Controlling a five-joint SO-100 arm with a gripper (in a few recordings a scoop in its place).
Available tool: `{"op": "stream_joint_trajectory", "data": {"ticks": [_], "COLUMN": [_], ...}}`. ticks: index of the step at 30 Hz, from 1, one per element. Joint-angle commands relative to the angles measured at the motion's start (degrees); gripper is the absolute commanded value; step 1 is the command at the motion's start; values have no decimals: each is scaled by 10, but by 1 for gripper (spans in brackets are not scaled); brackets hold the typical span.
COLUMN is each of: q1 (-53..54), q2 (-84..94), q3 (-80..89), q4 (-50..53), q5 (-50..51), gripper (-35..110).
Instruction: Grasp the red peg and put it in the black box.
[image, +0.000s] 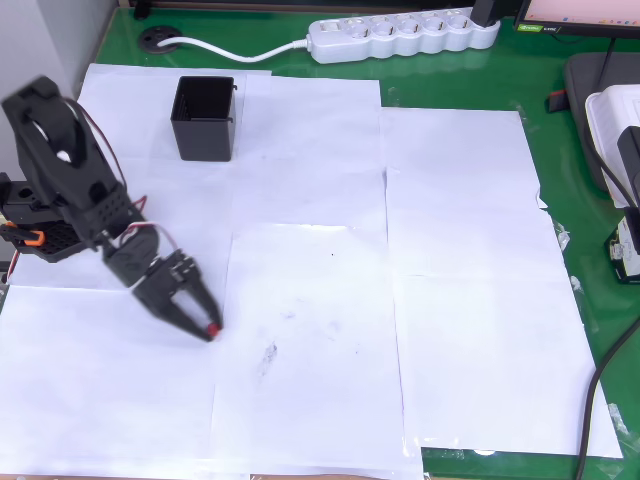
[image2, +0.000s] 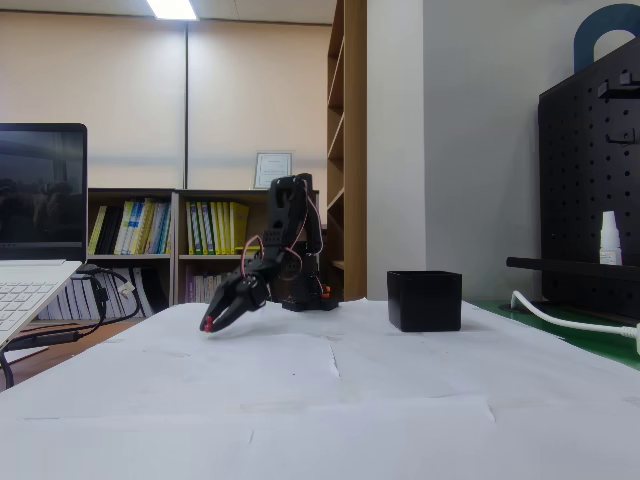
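The red peg (image: 214, 328) is a tiny red stub pinched at the tips of my black gripper (image: 210, 330), which is shut on it. In the fixed view the peg (image2: 207, 324) shows at the gripper's (image2: 209, 325) tip, held a little above the white paper. The black box (image: 205, 118) stands upright and open at the upper left of the overhead view, well away from the gripper. In the fixed view the black box (image2: 425, 300) sits to the right of the arm.
White paper sheets (image: 330, 300) cover a green table (image: 590, 330). A white power strip (image: 405, 33) lies along the top edge. A laptop (image2: 35, 270) stands at the left in the fixed view. A white and black device (image: 615, 150) sits at the right edge.
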Motion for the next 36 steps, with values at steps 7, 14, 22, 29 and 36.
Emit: {"op": "stream_joint_trajectory", "data": {"ticks": [7,14,22,29,36], "q1": [-172,-373,-590,-712,-743], "q2": [-220,-243,-229,-222,-157], "q3": [373,424,432,421,401], "q4": [428,581,738,855,835], "q5": [69,102,171,265,291], "gripper": [0,0,0,0,1]}}
